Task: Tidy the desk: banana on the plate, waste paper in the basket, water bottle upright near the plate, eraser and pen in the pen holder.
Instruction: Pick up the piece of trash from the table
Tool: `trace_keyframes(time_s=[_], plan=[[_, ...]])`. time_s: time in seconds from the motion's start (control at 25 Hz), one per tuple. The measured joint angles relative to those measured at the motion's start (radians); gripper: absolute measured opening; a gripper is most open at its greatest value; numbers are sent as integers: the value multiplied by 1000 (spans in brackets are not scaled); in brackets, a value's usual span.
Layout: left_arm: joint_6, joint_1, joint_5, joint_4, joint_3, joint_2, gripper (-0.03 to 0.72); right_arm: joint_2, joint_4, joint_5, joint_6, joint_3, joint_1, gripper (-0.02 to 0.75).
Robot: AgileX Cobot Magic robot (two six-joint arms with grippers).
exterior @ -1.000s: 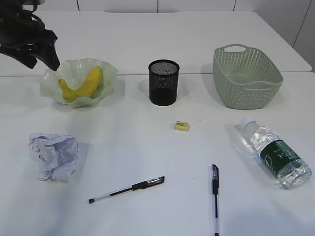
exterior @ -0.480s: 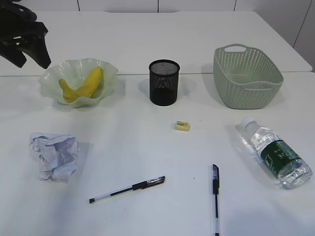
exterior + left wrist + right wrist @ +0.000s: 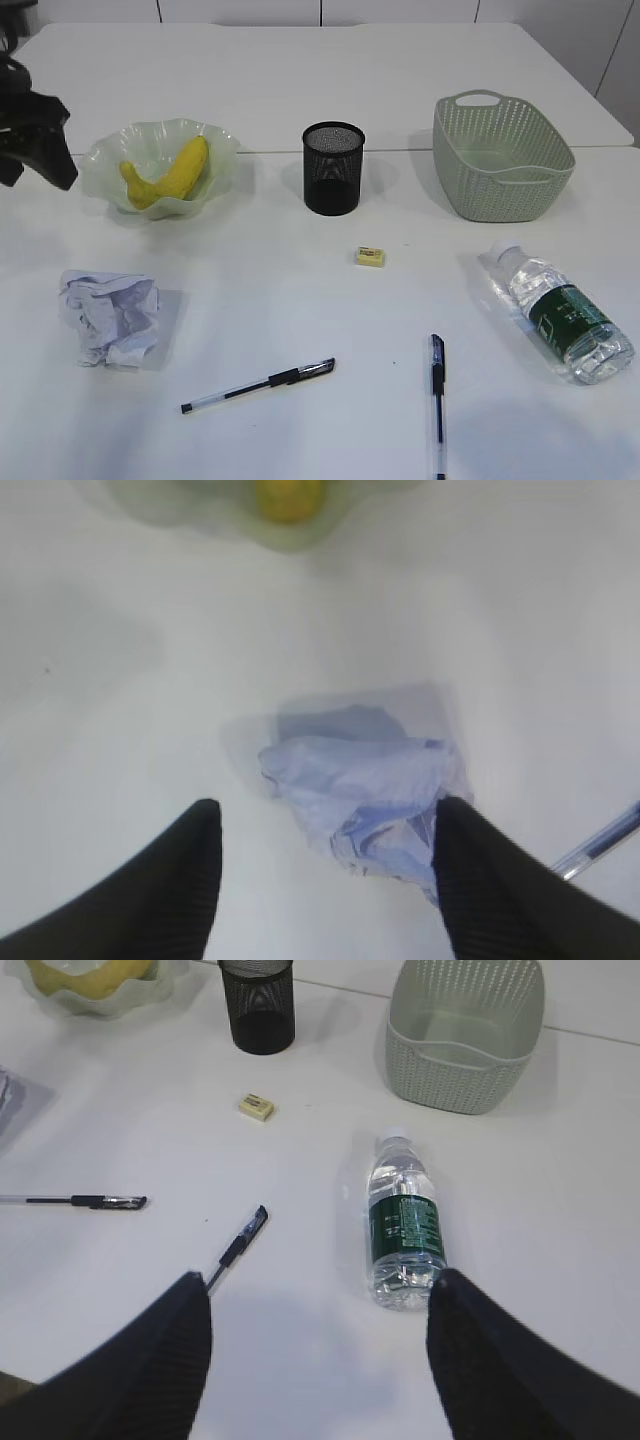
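left gripper (image 3: 325, 825) jaws apart, empty, waste paper (image 3: 365, 785) just below; right gripper (image 3: 320, 1300) jaws apart, empty, water bottle (image 3: 403, 1222) lying ahead.

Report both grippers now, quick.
Left gripper: open, empty, above the waste paper.
Right gripper: open, empty, above the desk near the water bottle.
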Motion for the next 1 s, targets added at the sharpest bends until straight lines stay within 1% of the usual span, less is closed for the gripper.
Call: trace_keyframes(time_s=[0.08,0.28,0.44,0.56,0.68,0.76,0.84,1.0], plan=[[-8,0,-25,-5,65,-17,474,13,18,0,-19,0,0,501],[-16,-5,-50,-60,169,-26,469,20,33,0,-35,-16,0,501],[-35,-44,-78,-70,238,-26,467,20,36,7,-35,-16,0,501],[-76,-80,-106,-73,279,-28,454,20,36,17,-37,-16,0,501],[-156,-108,-133,-38,306,-28,449,20,36,27,-39,-16,0,501],[-208,-121,-140,8,320,-28,449,20,36,32,-38,-16,0,501],[-253,-124,-144,45,329,-28,449,20,36,37,-41,-16,0,501],[-274,-124,-159,64,333,-22,449,20,36,41,-41,-16,0,501]])
